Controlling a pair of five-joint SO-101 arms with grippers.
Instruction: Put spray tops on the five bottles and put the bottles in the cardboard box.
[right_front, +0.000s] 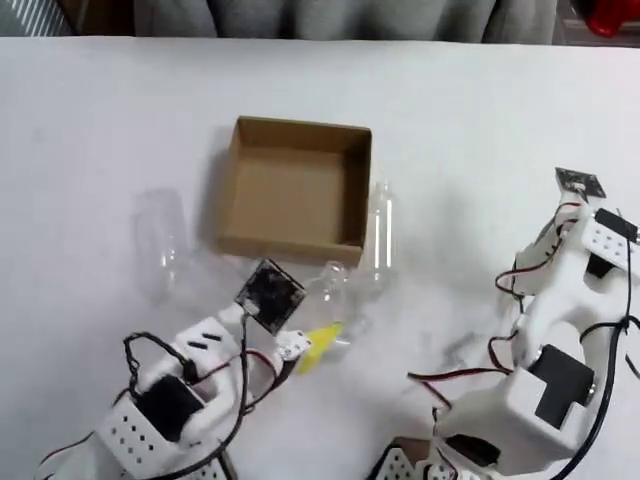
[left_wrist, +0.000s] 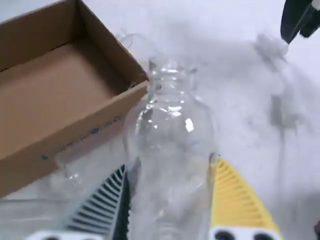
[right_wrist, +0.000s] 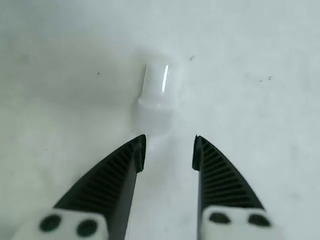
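Left wrist view: left gripper clamps the bottle — I must not let it tilt.
Right gripper: open, empty — I should centre it on the spray top.

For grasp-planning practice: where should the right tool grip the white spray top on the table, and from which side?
Probably grip the spray top across its wide collar, from above: it lies flat, in line with the open right tool.

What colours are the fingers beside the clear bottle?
One finger is grey, the other yellow, gripping the bottle; left wrist view shows them best.
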